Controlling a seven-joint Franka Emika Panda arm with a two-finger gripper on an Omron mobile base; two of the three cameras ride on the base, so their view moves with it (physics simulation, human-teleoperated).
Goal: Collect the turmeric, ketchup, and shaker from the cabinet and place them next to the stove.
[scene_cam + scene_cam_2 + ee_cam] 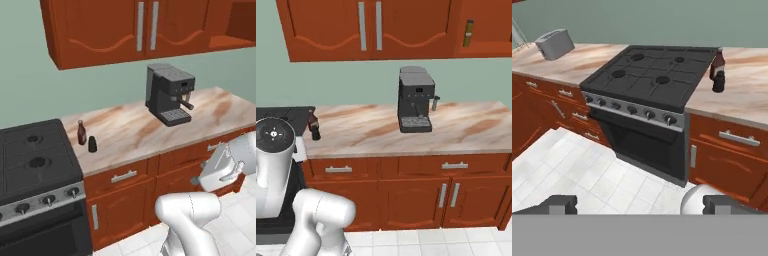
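I see my pincer spread wide, holding nothing. Ketchup and shaker stand on the bench beside the stove; turmeric sits in the cabinet niche.

The ketchup and shaker are standing together on the counter, just right of the stove. The espresso machine is sitting farther right, and the turmeric is standing in the cabinet niche at upper right.

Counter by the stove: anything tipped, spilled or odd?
Nothing stands out. The ketchup and shaker stand upright side by side on the counter next to the stove. No spill visible. The turmeric is upright in the cabinet.
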